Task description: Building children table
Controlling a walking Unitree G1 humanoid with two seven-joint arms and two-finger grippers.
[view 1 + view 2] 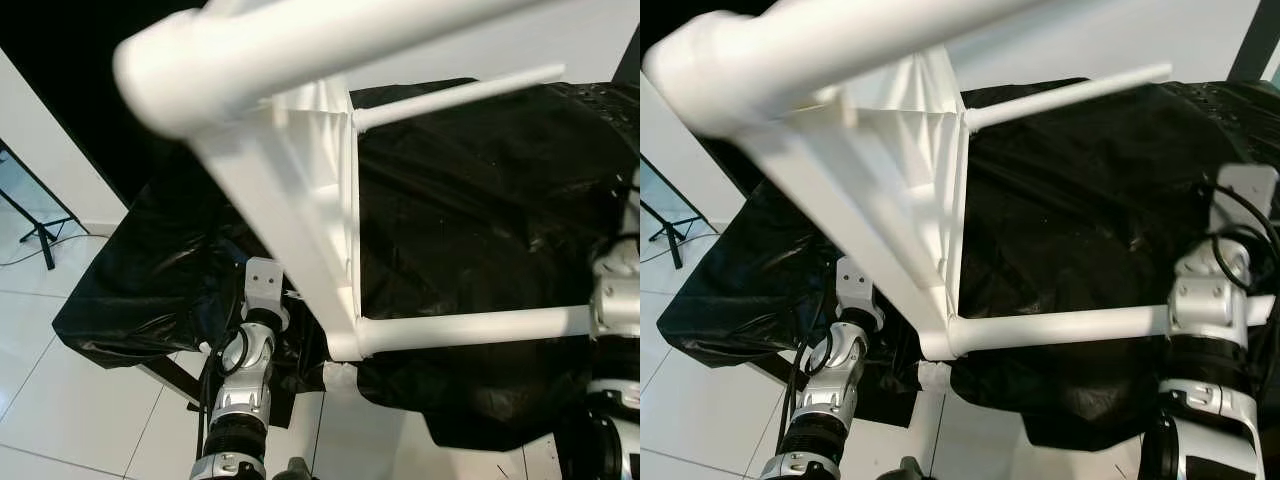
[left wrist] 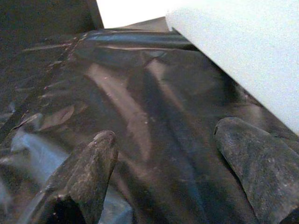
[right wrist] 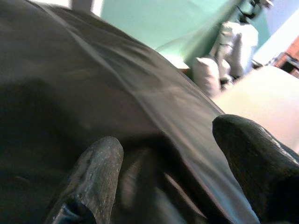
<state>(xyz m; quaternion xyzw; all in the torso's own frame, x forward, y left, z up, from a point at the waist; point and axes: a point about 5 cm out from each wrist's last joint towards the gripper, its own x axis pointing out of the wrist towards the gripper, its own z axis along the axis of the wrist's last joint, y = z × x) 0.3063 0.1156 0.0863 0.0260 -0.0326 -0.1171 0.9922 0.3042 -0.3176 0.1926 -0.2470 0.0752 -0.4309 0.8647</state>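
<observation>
A white children's table frame (image 1: 300, 210) stands on its side over a black plastic sheet (image 1: 480, 220). One round leg (image 1: 470, 328) runs right along the near side, a second leg (image 1: 450, 98) runs right farther back, and a third leg (image 1: 250, 45) runs right close to the camera, blurred. My left arm (image 1: 245, 370) reaches under the frame's near corner. The left gripper (image 2: 168, 135) is open over the sheet, with a white part of the table (image 2: 243, 51) just beside one finger (image 2: 254, 163). My right arm (image 1: 1205, 320) crosses the near leg. The right gripper (image 3: 168, 135) is open above the sheet, holding nothing.
The sheet drapes over a low surface and hangs down to a white tiled floor (image 1: 60, 400). A black stand's legs (image 1: 40, 235) rest on the floor at the left by a white wall. White bags (image 3: 219, 51) sit by a green wall in the right wrist view.
</observation>
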